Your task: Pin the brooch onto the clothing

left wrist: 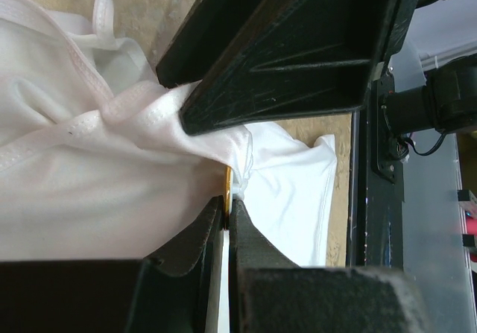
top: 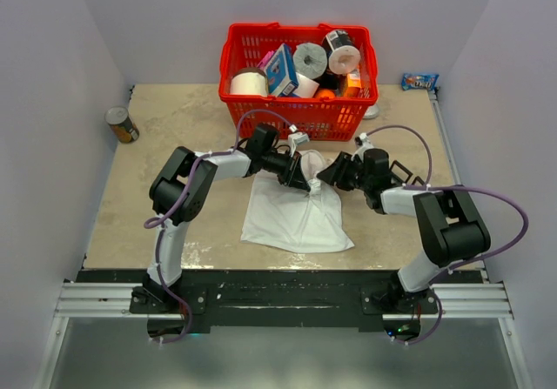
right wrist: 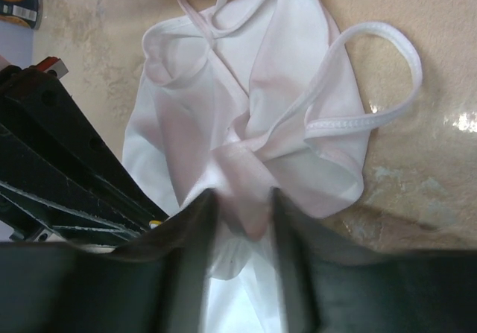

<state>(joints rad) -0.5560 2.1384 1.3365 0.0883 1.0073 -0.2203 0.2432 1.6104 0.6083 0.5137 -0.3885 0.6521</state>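
Note:
The white T-shirt (top: 296, 219) lies crumpled on the table between the two arms, its collar end bunched up. My left gripper (top: 306, 183) is over that bunch. In the left wrist view its jaws (left wrist: 227, 215) are shut on the brooch (left wrist: 226, 188), of which only a thin orange-gold edge shows, pressed against the shirt fabric (left wrist: 89, 199). My right gripper (top: 327, 177) meets it from the right. In the right wrist view it (right wrist: 240, 208) is closing on a raised fold of the shirt (right wrist: 246, 132). The brooch's dark grey part is hidden.
A red basket (top: 296, 103) with paper rolls and boxes stands just behind the grippers. A can (top: 122, 125) lies at the far left by the wall. A blue packet (top: 419, 82) lies at the far right corner.

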